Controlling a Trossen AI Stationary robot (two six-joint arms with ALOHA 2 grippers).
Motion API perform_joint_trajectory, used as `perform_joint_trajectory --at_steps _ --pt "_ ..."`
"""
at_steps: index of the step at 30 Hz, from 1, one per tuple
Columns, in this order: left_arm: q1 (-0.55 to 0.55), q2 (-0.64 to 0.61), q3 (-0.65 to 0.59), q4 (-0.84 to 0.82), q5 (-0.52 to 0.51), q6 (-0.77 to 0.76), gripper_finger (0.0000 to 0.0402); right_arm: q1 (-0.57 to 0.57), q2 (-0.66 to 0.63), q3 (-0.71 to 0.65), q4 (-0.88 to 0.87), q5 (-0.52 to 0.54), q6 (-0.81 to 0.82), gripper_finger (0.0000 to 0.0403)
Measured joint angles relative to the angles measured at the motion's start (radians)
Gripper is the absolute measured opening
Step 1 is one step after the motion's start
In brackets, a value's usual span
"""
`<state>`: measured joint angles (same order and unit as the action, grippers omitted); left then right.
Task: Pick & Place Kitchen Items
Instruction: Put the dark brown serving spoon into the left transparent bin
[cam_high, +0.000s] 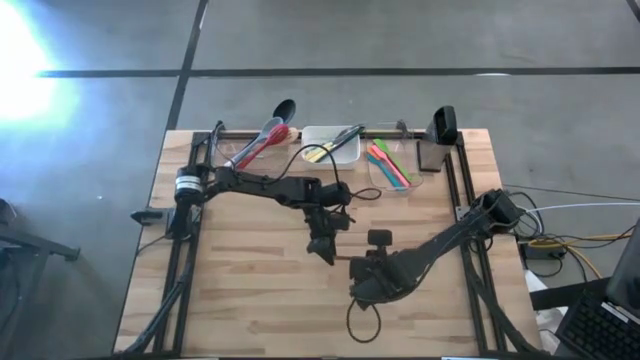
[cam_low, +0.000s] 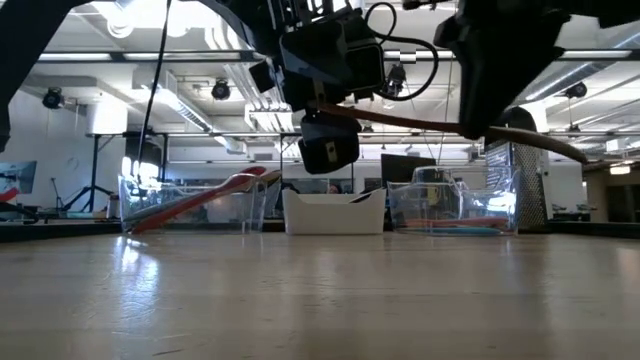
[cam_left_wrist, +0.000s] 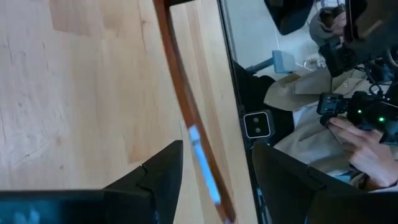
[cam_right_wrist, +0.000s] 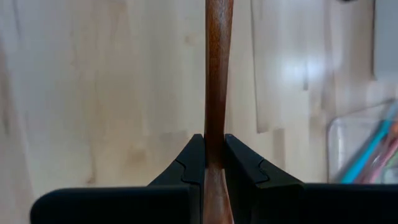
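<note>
slim brown wooden spoon (cam_right_wrist: 217, 74), waisted handle

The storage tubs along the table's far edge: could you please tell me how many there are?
3: a clear tub on the left, a white rectangular tub in the middle, a clear tub on the right. None seem hidden.

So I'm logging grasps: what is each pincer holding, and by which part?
The right pincer is shut on the wooden spoon, along its slim handle. The left pincer stands open around it, holding nothing.

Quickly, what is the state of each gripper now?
Left gripper: open, holding nothing, a wooden utensil between its fingers.
Right gripper: shut on the wooden utensil.
</note>
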<state>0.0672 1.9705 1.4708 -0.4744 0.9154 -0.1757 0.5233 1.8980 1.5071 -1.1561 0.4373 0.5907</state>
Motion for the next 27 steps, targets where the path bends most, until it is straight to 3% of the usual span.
perform_joint_trajectory --at_steps 17,21,27 --pt "0.0 0.0 -0.002 -0.001 -0.015 -0.004 0.0182 -0.071 0.001 0.062 0.071 0.011 -0.17 0.0024" --pt "0.0 0.0 -0.002 -0.001 -0.029 -0.005 0.0136 -0.074 0.001 0.062 0.072 0.011 -0.184 0.0024" --pt "0.002 0.0 -0.004 -0.009 -0.064 -0.018 0.0026 -0.073 0.0 0.065 0.08 0.013 -0.187 0.0018"
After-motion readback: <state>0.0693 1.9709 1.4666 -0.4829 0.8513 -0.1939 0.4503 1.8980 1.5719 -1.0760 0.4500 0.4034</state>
